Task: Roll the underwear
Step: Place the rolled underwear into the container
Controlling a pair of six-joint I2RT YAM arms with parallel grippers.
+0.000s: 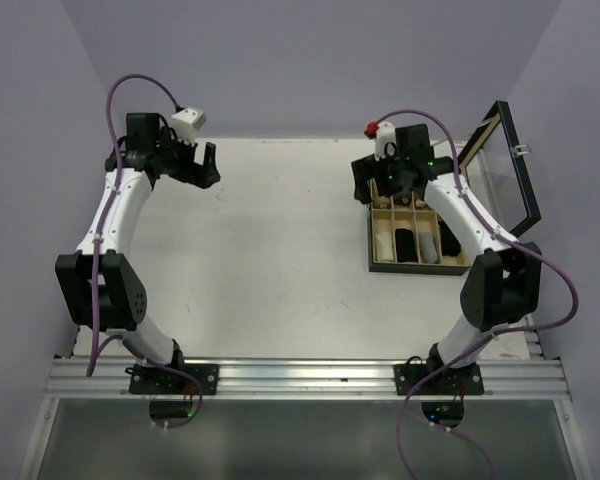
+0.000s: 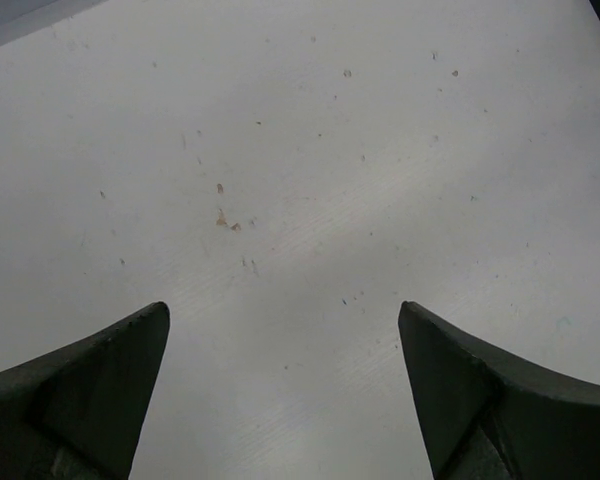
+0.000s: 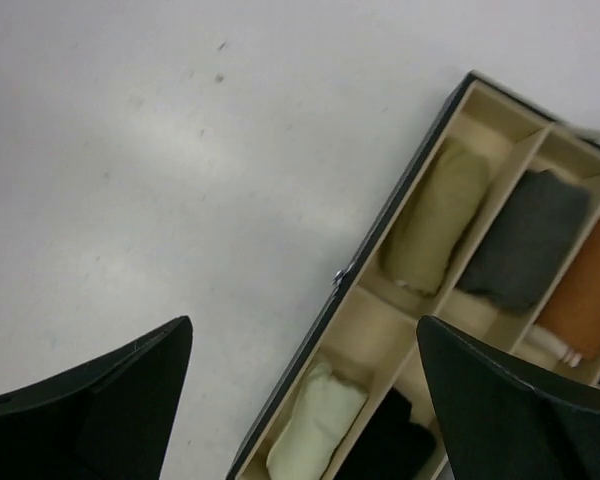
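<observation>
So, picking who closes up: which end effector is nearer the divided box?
Right. The right end effector hangs over the divided box at its far-left corner; the left end effector is well off to its left.

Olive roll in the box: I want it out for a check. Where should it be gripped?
Probably at its middle, from straight above: the olive roll lies lengthwise in a narrow compartment of the box, so the walls block any sideways approach. Pinch across its width.

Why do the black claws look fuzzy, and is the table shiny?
Left wrist view: the left fingers sit close and blur, and a pale glare crosses the table. Right wrist view: the right fingers blur too, the box looks clearer.
</observation>
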